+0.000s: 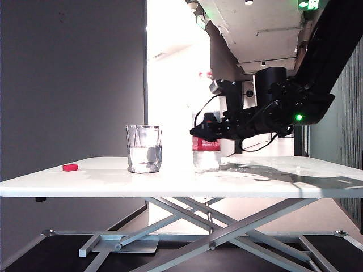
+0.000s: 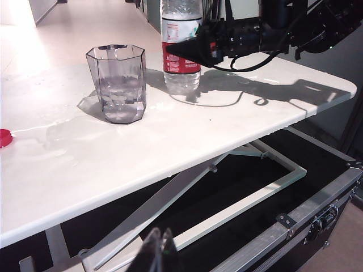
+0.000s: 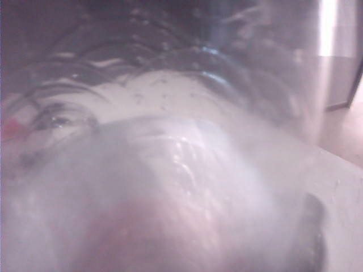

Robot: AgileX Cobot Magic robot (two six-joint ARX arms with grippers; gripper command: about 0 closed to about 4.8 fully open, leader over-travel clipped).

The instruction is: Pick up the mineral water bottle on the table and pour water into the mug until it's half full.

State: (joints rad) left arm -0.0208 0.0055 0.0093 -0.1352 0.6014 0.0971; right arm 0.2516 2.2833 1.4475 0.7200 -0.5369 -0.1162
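Observation:
The mug (image 1: 144,148) (image 2: 117,85) stands left of centre on the white table (image 1: 170,184) (image 2: 198,130), with water (image 1: 145,157) in its lower part. The mineral water bottle (image 2: 181,22) stands upright just beside it; in the exterior view its red label (image 1: 209,145) and clear base show against the glare. My right gripper (image 1: 195,131) (image 2: 173,50) reaches level at label height, one dark finger crossing in front of the label. The right wrist view is a blur of bottle held very close. My left gripper (image 2: 160,252) is in front of the table's near edge, fingers together and holding nothing.
A small red cap (image 1: 70,167) (image 2: 3,137) lies near the table's left end. Wet patches shine on the tabletop around the mug. The grey scissor frame (image 1: 210,226) and a black case with metal edging (image 2: 317,221) sit underneath.

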